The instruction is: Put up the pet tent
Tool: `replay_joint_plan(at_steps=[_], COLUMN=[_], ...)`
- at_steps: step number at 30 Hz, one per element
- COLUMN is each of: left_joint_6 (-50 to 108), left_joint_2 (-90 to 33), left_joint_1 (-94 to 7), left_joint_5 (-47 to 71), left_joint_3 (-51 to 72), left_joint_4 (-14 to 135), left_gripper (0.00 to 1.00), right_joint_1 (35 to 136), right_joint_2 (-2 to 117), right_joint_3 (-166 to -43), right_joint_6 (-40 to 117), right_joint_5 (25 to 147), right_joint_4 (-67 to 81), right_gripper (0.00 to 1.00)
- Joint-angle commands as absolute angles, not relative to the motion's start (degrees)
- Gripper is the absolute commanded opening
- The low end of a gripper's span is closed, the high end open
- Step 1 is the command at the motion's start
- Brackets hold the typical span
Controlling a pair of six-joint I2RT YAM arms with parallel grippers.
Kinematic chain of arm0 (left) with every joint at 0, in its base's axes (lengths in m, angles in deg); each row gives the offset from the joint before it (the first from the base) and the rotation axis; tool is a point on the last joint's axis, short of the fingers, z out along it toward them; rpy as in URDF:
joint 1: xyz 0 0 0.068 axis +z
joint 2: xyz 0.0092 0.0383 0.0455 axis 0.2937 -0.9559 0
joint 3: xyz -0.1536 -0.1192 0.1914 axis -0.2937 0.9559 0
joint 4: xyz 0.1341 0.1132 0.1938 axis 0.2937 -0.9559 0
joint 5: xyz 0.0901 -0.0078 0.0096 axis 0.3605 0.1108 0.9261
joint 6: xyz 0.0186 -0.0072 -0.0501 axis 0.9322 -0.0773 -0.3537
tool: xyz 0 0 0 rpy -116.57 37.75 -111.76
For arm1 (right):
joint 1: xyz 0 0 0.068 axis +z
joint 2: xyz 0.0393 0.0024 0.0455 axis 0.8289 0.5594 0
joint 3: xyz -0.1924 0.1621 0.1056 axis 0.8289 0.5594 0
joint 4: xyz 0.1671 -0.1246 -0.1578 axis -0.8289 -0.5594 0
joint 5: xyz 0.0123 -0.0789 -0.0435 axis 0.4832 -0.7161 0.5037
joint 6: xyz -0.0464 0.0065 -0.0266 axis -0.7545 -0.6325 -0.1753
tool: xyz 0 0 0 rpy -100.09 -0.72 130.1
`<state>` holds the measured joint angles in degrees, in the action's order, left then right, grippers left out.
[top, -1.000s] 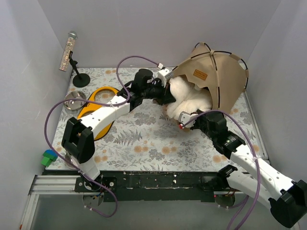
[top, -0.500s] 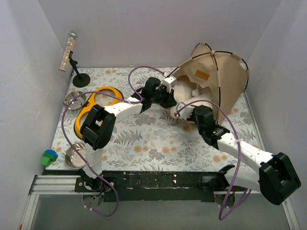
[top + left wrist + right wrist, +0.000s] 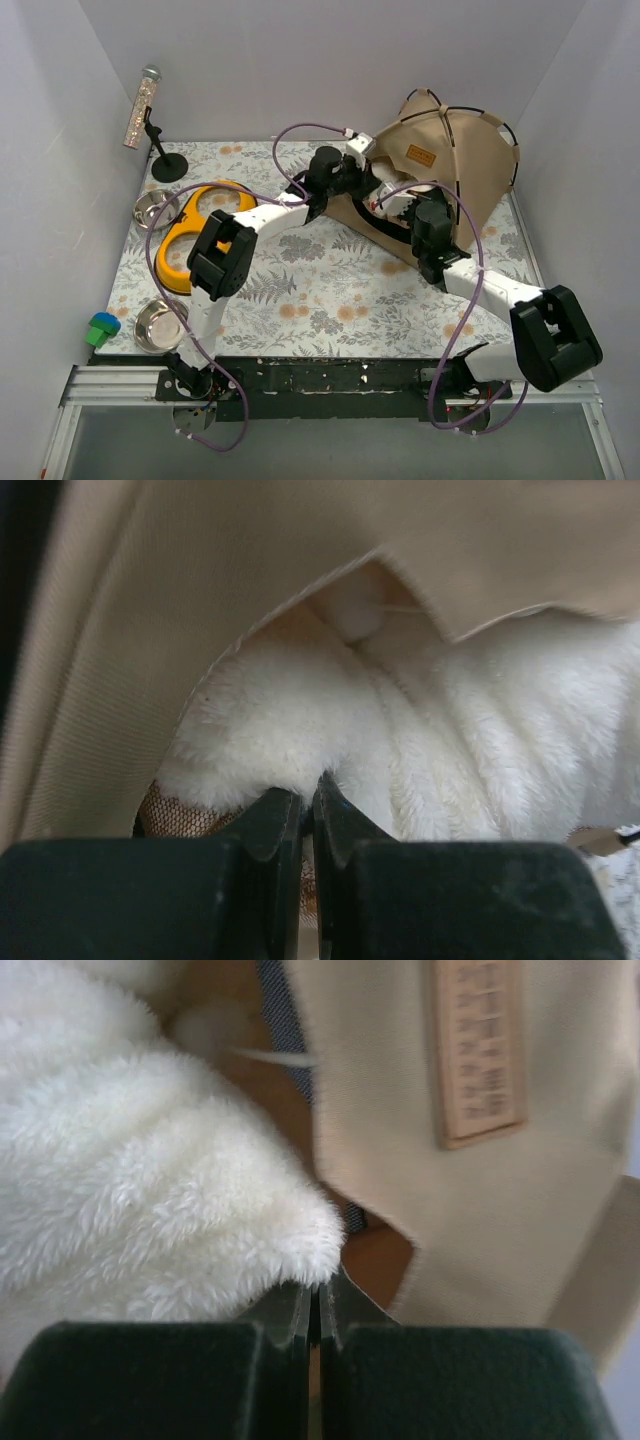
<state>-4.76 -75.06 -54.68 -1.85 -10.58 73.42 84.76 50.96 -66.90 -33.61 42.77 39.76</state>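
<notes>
The tan pet tent (image 3: pixel 455 150) stands at the back right with black poles and a label patch (image 3: pixel 417 155). The fluffy white cushion (image 3: pixel 392 190) lies mostly inside its doorway. My left gripper (image 3: pixel 366 180) reaches into the doorway from the left. Its jaws (image 3: pixel 308 802) are shut on the cushion's edge (image 3: pixel 450 740), under the tent fabric (image 3: pixel 200 580). My right gripper (image 3: pixel 408 205) reaches in from the front. Its jaws (image 3: pixel 315 1305) are shut on a cushion corner (image 3: pixel 130 1180), beside the tent wall (image 3: pixel 400 1110) and its label (image 3: pixel 478 1050). A white pom-pom (image 3: pixel 352 615) hangs inside.
A yellow bowl stand (image 3: pixel 195 235) lies at the left. Steel bowls sit at its back left (image 3: pixel 152 208) and near the front left (image 3: pixel 160 322). A green-blue cap (image 3: pixel 101 328) sits at the front left edge. A glitter tube on a black stand (image 3: pixel 145 105) is at the back left.
Both arms reached toward the back right and carried the cushion from in front of the doorway into the tent. The left arm now stretches over the bowl stand.
</notes>
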Motion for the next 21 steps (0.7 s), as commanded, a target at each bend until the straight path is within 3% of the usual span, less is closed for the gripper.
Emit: replay_joint_plan(at_steps=[1,4,7,10,12,14,19,21], left_joint_6=[-0.9,1.5,3.2,3.4,3.4,3.4,0.7,-1.6], left_joint_2=[-80.6,-83.2,-84.0,-81.0,-76.4,-71.8,-63.9,-61.6], left_joint_1=[-55.6,-55.5,-55.4,-55.4,-55.4,-55.5,-54.0,-52.4], left_joint_5=[1.4,2.4,3.5,3.6,1.3,-0.1,-2.1,-5.0], left_joint_3=[-13.8,-14.9,-15.6,-17.4,-15.1,-11.7,-8.2,-6.9], left_joint_4=[72.7,68.6,64.6,59.6,59.9,61.8,61.3,61.2], left_gripper=[0.0,0.09,0.32,0.54,0.69,0.87,0.94,0.98], right_joint_1=[83.1,82.4,82.4,82.4,82.4,82.5,82.7,82.8], right_joint_2=[55.1,56.6,58.3,58.1,55.2,52.6,48.9,47.5], right_joint_3=[-62.1,-61.4,-61.9,-65.9,-70.5,-74.5,-81.7,-83.7], right_joint_6=[-40.4,-39.5,-38.7,-34.0,-27.9,-24.8,-22.7,-21.8], right_joint_5=[45.4,46.2,46.5,46.7,49.8,54.3,61.9,66.1], right_joint_4=[51.5,46.3,39.2,27.6,16.9,9.6,-6.7,-13.2], right_gripper=[0.01,0.01,0.03,0.2,0.42,0.52,0.72,0.75])
